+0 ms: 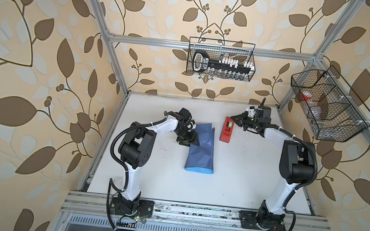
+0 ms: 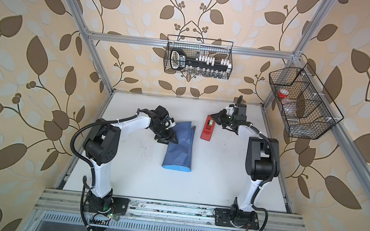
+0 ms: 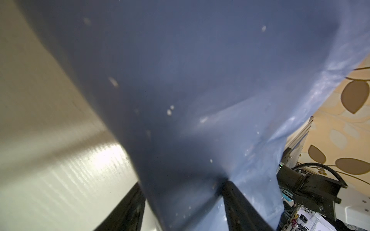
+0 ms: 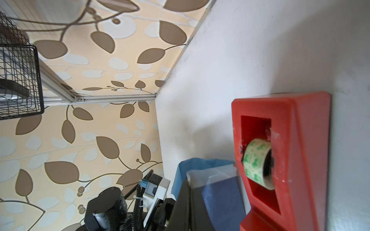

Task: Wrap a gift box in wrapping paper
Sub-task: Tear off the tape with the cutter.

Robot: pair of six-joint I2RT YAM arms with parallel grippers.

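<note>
Left gripper (image 1: 194, 142) sat at the edge of the wrapping paper (image 1: 201, 152), low on the white surface (image 1: 219, 181); same in both top views (image 2: 173, 140). In the left wrist view its fingers (image 3: 124, 210) stood part way apart, and the dark slate face of the paper (image 3: 180, 80) filled the whole gap between them, touching both. So the grip was on the paper-covered bulk. The paper ran out ahead of those fingertips and also back past them toward the robot's base, folded over with the dark side up. Light blue showed at both ends of the paper. The gift box was hidden and could not be told apart from the paper.

Right gripper (image 1: 234, 119) hung just beside the far end of the red tape dispenser (image 1: 226, 131), with its fingers (image 4: 183, 202) closed together. A clear, film-like piece showed right at their tips in the right wrist view; whether it was pinched could not be told. The green-printed tape roll (image 4: 258, 160) sat in the dispenser's slot, near those fingertips. Beyond the tips the paper's light-blue face (image 4: 192, 166) showed. The dispenser lay between the right fingers and the paper, apart from the paper.
</note>
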